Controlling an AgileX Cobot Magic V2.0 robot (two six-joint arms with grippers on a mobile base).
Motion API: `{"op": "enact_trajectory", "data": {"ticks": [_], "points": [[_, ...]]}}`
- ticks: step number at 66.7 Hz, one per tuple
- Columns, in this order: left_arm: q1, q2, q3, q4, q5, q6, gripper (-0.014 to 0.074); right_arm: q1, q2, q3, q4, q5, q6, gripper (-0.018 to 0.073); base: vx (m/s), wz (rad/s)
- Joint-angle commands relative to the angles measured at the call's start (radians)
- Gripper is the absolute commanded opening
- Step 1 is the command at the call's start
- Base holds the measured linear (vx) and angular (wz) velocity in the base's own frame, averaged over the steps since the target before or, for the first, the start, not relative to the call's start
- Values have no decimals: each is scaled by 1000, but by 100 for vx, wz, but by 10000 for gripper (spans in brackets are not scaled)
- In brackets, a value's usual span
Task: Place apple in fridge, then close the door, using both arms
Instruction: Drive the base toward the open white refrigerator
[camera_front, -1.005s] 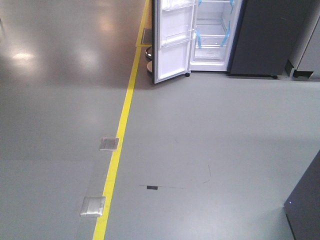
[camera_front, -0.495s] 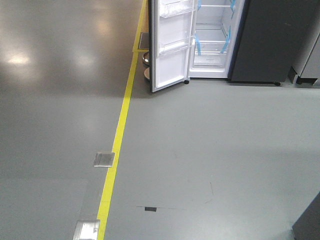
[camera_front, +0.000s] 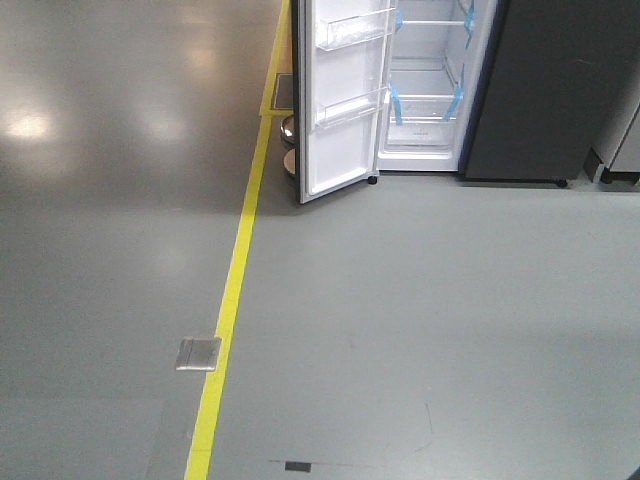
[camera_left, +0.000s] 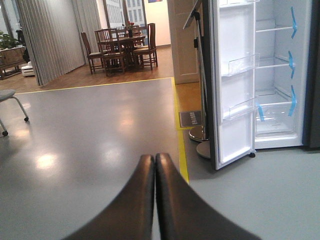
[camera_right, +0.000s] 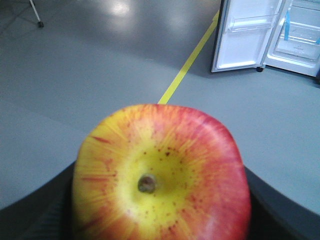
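The apple (camera_right: 160, 175) runs off the bottom edge and covers nearly all of the right pincer (camera_right: 157, 212). Only dark slivers of its fingers (camera_right: 287, 210) show on either side, so where they meet the fruit is unseen. The left pincer (camera_left: 155, 160) is cut off at its base by the lower edge. Ahead of it and to its right, the fridge (camera_left: 275, 75) loses its top and right side to the frame, and the door (camera_left: 232, 100) hides part of two round bases (camera_left: 202, 147).
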Motion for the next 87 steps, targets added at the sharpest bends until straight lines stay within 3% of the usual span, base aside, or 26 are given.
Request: {"op": "enact_trajectory", "data": {"ticks": [1, 87], "points": [[-6, -15, 28, -8, -70, -4, -6, -4, 8, -23, 25, -65, -7, 78, 26, -3], [-6, -15, 28, -8, -70, -4, -6, -4, 8, -23, 25, -66, -7, 78, 25, -4]]}}
